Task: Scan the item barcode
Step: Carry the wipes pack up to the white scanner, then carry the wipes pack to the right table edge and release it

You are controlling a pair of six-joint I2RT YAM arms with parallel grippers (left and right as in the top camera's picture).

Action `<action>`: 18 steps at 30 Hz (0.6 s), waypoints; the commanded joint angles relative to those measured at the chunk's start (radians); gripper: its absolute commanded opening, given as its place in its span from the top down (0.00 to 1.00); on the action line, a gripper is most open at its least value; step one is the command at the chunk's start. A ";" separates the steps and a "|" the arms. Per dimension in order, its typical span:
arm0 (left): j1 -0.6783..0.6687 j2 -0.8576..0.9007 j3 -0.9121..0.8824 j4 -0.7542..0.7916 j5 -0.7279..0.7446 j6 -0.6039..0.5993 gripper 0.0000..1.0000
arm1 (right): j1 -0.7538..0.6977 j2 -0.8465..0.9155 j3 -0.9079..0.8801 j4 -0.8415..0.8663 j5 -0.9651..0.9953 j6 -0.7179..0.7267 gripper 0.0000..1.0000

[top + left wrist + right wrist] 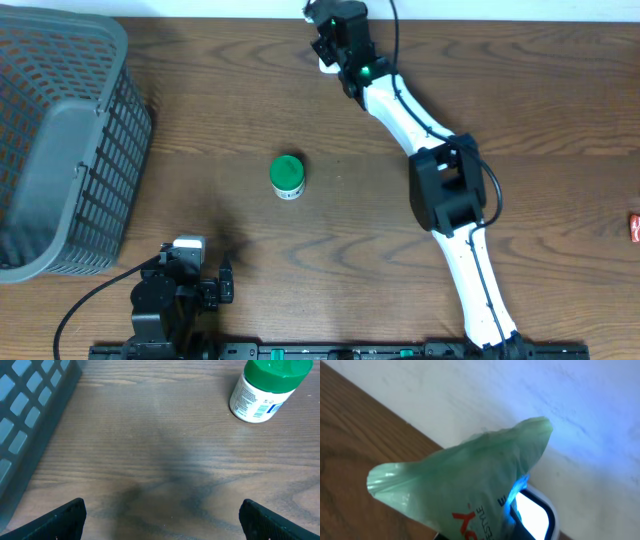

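**Pouch held over the lit scanner at the far edge**

Standing over the table (250, 110), I see the right arm stretched to the far edge, at about twelve o'clock. The right gripper (335, 45) sits there against the pale wall (570, 400). Its own camera is filled by a pale green pouch (470, 480), a crinkled plastic packet with red and dark lettering low on its face. The fingers themselves are hidden from me. The jaws are drawn fully together, and the pouch, sitting so close under that camera, looks pinched in them. Just below the pouch, toward five o'clock in that view, a scanner (535, 515) shows a white-rimmed window glowing bright. Blue light spills onto the packet's lower edge and onto the wall behind. I cannot tell whether the pouch touches the window.

The left gripper (165, 525) waits at about seven o'clock on the table, near the front edge. Its dark fingers (65, 520) are spread wide apart over bare wood with nothing between them.

A white bottle with a green lid (287, 176) stands upright near the middle, well apart from both arms. A grey mesh basket (60, 150) fills the nine-to-ten o'clock corner. A small red object (634, 228) peeks in at three o'clock.
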 commanded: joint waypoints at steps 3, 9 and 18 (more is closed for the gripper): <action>0.003 -0.002 0.002 0.000 0.005 0.006 0.02 | 0.009 0.057 0.080 -0.040 0.012 -0.023 0.99; 0.003 -0.002 0.002 0.000 0.005 0.006 0.02 | 0.021 0.041 0.204 -0.287 0.148 -0.128 0.99; 0.003 -0.002 0.002 0.000 0.005 0.006 0.02 | -0.013 -0.058 0.496 -1.075 0.360 0.008 0.99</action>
